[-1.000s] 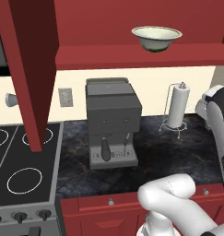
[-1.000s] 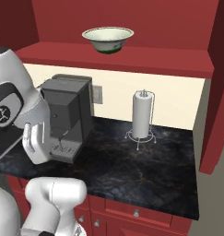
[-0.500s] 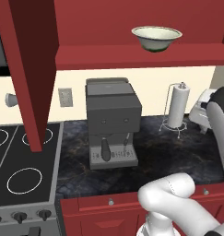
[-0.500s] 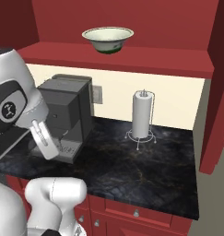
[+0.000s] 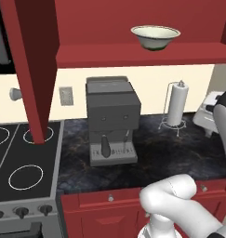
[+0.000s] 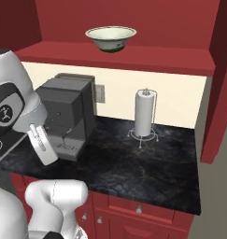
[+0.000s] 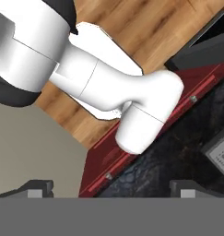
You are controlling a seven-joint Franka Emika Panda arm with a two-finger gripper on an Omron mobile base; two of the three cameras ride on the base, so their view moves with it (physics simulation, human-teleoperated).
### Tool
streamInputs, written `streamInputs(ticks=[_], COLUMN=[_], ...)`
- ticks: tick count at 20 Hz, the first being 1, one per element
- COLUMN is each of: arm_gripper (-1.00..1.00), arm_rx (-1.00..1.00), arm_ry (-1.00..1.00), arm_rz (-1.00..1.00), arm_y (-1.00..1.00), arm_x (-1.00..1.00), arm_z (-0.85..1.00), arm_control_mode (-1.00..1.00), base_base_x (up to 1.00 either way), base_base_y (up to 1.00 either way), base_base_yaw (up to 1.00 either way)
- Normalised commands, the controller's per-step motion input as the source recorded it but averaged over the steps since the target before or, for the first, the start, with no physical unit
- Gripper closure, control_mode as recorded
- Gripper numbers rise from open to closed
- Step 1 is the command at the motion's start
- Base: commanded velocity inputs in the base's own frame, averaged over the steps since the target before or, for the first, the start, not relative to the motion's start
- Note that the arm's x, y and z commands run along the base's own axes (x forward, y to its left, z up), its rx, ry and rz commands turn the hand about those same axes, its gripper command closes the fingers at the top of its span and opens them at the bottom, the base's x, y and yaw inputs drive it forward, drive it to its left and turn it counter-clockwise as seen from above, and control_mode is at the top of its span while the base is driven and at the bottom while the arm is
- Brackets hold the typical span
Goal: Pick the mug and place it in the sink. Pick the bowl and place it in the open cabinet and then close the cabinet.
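The cream bowl (image 5: pixel 155 37) (image 6: pixel 111 38) with its green rim stands upright on the red shelf (image 5: pixel 133 55) (image 6: pixel 133 52) of the open cabinet. The cabinet door (image 5: pixel 29 69) (image 6: pixel 221 79) hangs swung out toward me. In the hand view my gripper (image 7: pixel 114 189) is open, with nothing between its fingertips (image 7: pixel 37 188). It looks down past the dark counter's front edge (image 7: pixel 178 156) and the red drawer fronts to the wooden floor. The mug and the sink are out of view.
A grey coffee machine (image 5: pixel 110 118) (image 6: pixel 68 114) stands on the dark counter (image 5: pixel 170 153) under the shelf. A paper towel holder (image 5: pixel 178 104) (image 6: pixel 145 114) is to its right and a stove (image 5: pixel 21 162) to its left. My white gripper hand is at the far right of the left base view.
My arm has turned a little, slipping further toward the right edge of the left base view. The bowl, the cabinet door and the counter items have not moved.
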Motion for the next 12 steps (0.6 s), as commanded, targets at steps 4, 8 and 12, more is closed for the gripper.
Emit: streamInputs(ticks=[4,8,12], arm_gripper=[-1.00,-1.00,-1.00], arm_rx=[0.00,0.00,0.00], arm_ry=[0.00,0.00,0.00], arm_rz=[0.00,0.00,0.00], arm_y=[0.00,0.00,0.00], arm_x=[0.00,0.00,0.00], arm_z=[0.00,0.00,0.00], arm_control_mode=[1.00,1.00,1.00], base_base_x=[-0.63,-0.29,0.01], base_base_y=[0.00,0.00,0.05], base_base_yaw=[-0.22,-0.27,-0.21])
